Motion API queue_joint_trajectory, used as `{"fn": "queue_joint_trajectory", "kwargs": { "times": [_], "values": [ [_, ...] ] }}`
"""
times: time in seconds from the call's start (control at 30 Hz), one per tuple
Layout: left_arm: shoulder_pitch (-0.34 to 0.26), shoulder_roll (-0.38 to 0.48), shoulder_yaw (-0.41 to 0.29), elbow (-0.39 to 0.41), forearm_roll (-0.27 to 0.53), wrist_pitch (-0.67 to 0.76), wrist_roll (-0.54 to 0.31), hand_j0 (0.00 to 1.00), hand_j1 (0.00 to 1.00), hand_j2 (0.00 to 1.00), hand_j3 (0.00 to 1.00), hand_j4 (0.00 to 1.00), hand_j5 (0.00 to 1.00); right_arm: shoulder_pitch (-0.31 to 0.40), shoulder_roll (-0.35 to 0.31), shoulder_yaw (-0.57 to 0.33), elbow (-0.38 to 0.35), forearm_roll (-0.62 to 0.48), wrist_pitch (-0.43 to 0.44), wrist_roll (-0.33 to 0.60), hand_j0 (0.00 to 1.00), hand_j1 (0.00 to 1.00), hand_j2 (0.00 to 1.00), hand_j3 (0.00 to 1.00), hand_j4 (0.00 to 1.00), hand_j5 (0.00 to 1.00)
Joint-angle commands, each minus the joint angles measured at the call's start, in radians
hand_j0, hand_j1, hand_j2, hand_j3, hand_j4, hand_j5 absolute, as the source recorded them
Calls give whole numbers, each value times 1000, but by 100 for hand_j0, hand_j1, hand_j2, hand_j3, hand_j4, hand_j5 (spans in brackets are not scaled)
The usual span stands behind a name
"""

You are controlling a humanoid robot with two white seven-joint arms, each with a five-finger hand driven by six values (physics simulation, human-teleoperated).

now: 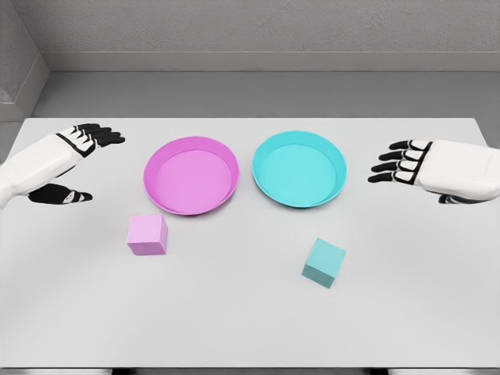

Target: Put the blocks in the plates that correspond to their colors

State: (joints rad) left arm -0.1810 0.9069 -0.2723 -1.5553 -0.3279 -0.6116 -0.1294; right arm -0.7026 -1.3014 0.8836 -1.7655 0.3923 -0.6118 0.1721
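Observation:
A pink block lies on the white table just below the pink plate. A teal block lies lower right of centre, below the teal plate. The two plates sit side by side in the middle of the table and hold nothing. My left hand hovers at the left edge, left of the pink plate, with fingers spread and holding nothing. My right hand hovers at the right, beside the teal plate, fingers extended and holding nothing.
The white table ends at a front edge near the bottom of the view. A grey floor and wall lie beyond its far edge.

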Motion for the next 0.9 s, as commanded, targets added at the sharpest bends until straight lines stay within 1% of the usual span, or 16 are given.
{"fn": "queue_joint_trajectory", "kwargs": {
  "times": [0.0,0.07,0.1,0.13,0.17,0.2,0.27,0.33,0.4,0.43,0.5,0.57,0.6,0.67,0.77,0.87],
  "values": [
    [0,1,1,-2,7,1,1,100,100,100,100,100,100,0,-4,6,0,-7,1,0,100,100,100,100,100,100],
    [0,1,-1,-2,-3,1,1,100,100,100,100,100,100,2,-2,8,0,-7,1,0,100,100,100,100,100,100],
    [-2,1,-1,-3,-26,1,1,100,100,100,100,100,100,2,4,26,0,-7,1,0,100,100,100,100,100,100],
    [-2,1,-1,-8,-33,1,1,100,100,100,100,100,100,3,11,35,0,-7,1,0,100,100,100,100,100,100],
    [-5,1,-1,-11,-51,1,1,100,100,100,100,100,100,5,14,40,0,-6,1,1,100,100,100,100,100,100],
    [-9,1,1,-25,-92,1,1,100,100,100,100,100,100,5,24,57,-2,-3,1,1,100,100,100,100,100,100],
    [-12,3,-1,-32,-137,1,1,100,100,100,100,100,100,6,47,95,0,7,1,1,100,100,100,100,100,100],
    [-14,4,-1,-34,-155,1,-1,100,100,100,100,100,100,6,79,132,0,45,1,3,100,100,100,100,100,100],
    [-15,3,-1,-39,-188,1,-7,100,100,100,100,100,100,8,85,138,0,54,1,3,100,100,100,100,100,100],
    [-20,1,-21,-46,-198,1,-9,100,100,100,100,100,100,6,86,152,0,54,1,3,100,100,100,100,100,100],
    [-55,1,-68,-45,-224,1,-9,100,100,100,100,100,100,6,109,164,0,54,1,3,100,100,100,100,100,100],
    [-60,1,-80,-45,-227,1,-9,100,100,100,100,100,100,6,122,164,0,49,1,0,100,100,100,100,100,100],
    [-60,3,-87,-46,-241,1,-9,100,100,100,100,100,100,8,122,164,0,46,1,-6,100,100,100,100,100,100],
    [-78,1,-119,-45,-250,1,-9,100,100,100,100,100,100,17,126,164,0,42,1,-17,100,100,100,100,100,100],
    [-100,3,-163,-48,-264,1,-10,100,100,100,100,100,100,57,155,164,0,43,1,-16,100,100,100,100,100,100],
    [-127,20,-225,-43,-249,1,-9,100,100,100,100,100,100,86,189,164,0,51,1,-9,100,100,100,100,100,100]
  ]
}}
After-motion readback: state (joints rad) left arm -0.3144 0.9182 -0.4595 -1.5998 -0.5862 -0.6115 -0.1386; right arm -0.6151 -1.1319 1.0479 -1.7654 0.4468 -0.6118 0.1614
